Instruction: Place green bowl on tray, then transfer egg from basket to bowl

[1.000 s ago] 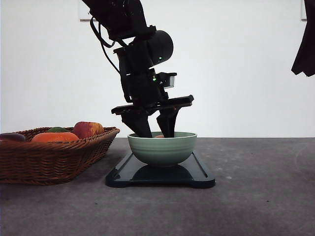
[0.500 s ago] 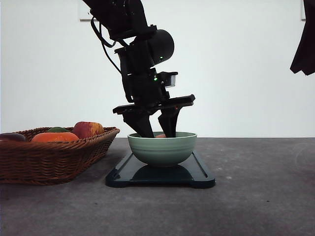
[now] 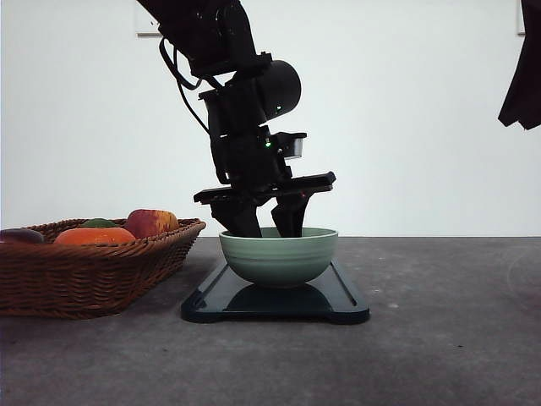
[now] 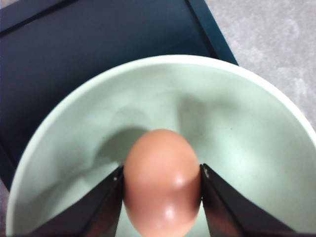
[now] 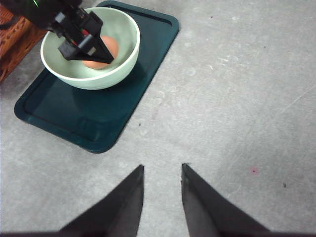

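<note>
- The egg point(image 4: 162, 182) was gripped by the left tool point(image 4: 162, 197) inside the green bowl point(image 3: 278, 256).
- The bowl was set on the tray point(image 3: 342, 300), beside the basket point(image 3: 93, 275) at the bench's left edge.
- The right tool point(image 5: 161, 197) was held open above bare bench point(image 5: 237, 108).

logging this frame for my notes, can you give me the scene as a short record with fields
green bowl: upright on the tray, egg inside
tray: flat on the table, right of the basket
egg: inside the bowl, between the left tool's fingers
left tool: down in the bowl, fingers at either side of the egg
right tool: over bare table beside the tray, open, holding nothing
basket: left of the tray, fruit inside
task stage: bowl placed, egg in bowl, release not confirmed
</note>
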`<action>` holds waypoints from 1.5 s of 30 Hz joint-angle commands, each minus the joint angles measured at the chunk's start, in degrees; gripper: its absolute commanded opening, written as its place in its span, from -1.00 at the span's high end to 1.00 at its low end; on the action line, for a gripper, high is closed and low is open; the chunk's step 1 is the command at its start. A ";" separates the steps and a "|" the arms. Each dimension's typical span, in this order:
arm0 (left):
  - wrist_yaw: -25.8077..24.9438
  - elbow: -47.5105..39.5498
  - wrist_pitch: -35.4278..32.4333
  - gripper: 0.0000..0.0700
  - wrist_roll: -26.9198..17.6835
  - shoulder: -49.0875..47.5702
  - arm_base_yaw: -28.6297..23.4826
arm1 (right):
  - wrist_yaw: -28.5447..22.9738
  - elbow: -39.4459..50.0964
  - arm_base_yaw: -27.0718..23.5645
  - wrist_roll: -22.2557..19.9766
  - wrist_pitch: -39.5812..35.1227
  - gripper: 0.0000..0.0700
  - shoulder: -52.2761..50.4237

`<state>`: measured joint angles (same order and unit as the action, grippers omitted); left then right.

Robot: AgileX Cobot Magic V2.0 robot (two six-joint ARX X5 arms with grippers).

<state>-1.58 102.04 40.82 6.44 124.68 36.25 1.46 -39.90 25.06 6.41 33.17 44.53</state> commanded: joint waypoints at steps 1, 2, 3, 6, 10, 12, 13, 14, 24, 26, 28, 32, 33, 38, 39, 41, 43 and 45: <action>0.15 1.18 0.33 0.35 -0.83 2.01 0.57 | 0.00 -0.04 0.26 0.24 -0.50 0.58 0.35; 0.15 1.18 0.25 0.35 -0.83 2.01 0.68 | 0.00 -0.04 0.26 0.24 -0.50 0.58 0.35; 0.15 1.18 0.24 0.35 -0.83 2.01 0.74 | 0.00 -0.04 0.26 0.24 -0.49 0.58 0.35; 0.15 1.18 0.41 0.33 -0.76 2.01 0.80 | 0.00 -0.04 0.26 0.23 -0.48 0.58 0.35; 0.15 1.23 0.32 -0.08 0.15 1.99 0.90 | 0.00 -0.04 0.26 0.24 -0.39 0.58 0.35; 0.15 1.45 0.34 -0.28 0.34 1.99 0.90 | 0.00 -0.04 0.26 0.23 -0.19 0.58 0.35; 0.15 1.56 0.38 -0.31 0.33 1.96 0.90 | 0.00 -0.04 0.26 0.24 -0.07 0.58 0.35; 0.15 1.61 0.43 -0.32 0.33 1.82 0.90 | 0.00 -0.04 0.26 0.23 0.01 0.58 0.35; 0.15 5.10 3.21 -0.32 0.39 -0.70 0.90 | -0.03 -0.04 0.26 0.22 0.08 0.58 0.35; 0.15 6.13 4.58 -0.32 0.50 -1.54 0.90 | -0.03 -0.04 0.26 0.22 0.07 0.58 0.35; 0.11 7.12 6.03 -0.31 0.66 -2.56 0.90 | -0.03 -0.04 0.26 0.22 -0.01 0.58 0.35; 0.13 7.43 6.82 -0.31 2.00 -5.83 0.90 | -0.01 -0.04 0.26 0.22 -0.03 0.58 0.35; 0.12 7.43 7.15 -0.31 2.18 -6.78 0.90 | 0.00 -0.04 0.26 0.23 0.00 0.58 0.35; 0.13 7.32 9.17 -0.24 2.02 -11.73 0.90 | -0.03 -0.04 0.26 0.24 -0.07 0.58 0.35; 0.13 7.18 9.28 -0.21 1.90 -12.65 0.90 | -0.03 -0.04 0.26 0.22 -0.07 0.58 0.35; 0.13 6.46 9.22 -0.21 1.80 -14.63 0.90 | -0.03 -0.04 0.26 0.15 -0.07 0.58 0.35; 0.13 4.72 8.73 -0.21 1.63 -16.94 0.90 | -0.03 -0.04 0.26 -0.05 -0.04 0.58 0.35; 0.13 1.92 7.81 -0.21 1.60 -19.83 0.90 | -0.03 -0.04 0.26 -0.48 -0.05 0.58 0.35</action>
<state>-1.45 104.08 48.93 8.20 104.92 36.67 1.45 -39.90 25.06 6.25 33.63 44.56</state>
